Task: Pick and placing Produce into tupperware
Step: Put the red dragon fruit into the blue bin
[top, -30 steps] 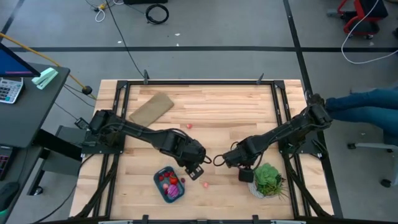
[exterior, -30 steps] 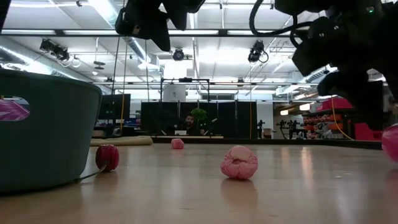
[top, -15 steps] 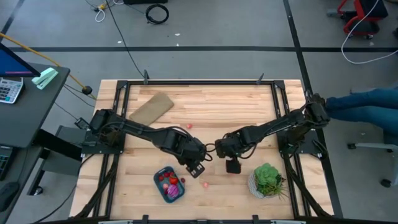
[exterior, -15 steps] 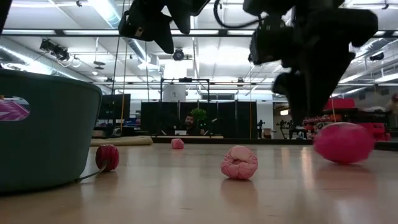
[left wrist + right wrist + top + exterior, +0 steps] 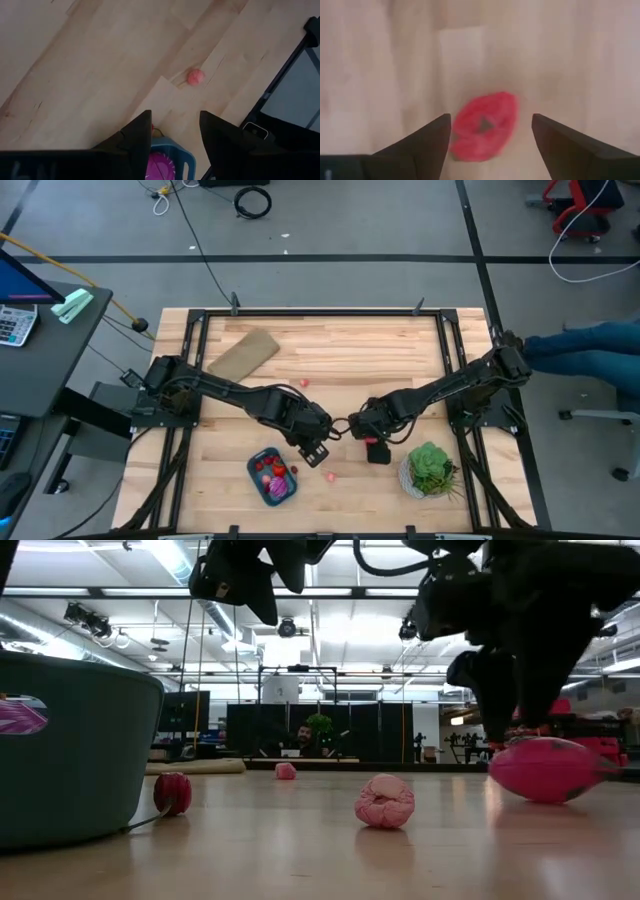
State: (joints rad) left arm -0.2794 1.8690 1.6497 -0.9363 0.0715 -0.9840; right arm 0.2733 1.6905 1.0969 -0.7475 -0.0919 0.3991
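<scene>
The teal tupperware stands near the table's front edge with red and magenta produce inside. Beside it lie a small red cherry and a pale pink piece. Another red piece lies farther back. My left gripper hangs open above the tupperware's far right corner. My right gripper points down, open, over a magenta-red piece. That piece rests on the table, and the fingers stand on either side of it, apart from it.
A green plant in a white pot stands close to the right of my right gripper. A flat tan piece lies at the far left. Bare wood lies between the two grippers and toward the far edge.
My right gripper has moved away from the plant toward the table's left and tipped more steeply downward. The magenta-red piece has shifted toward the table's left as well and now lies under that gripper. My left gripper has kept still.
</scene>
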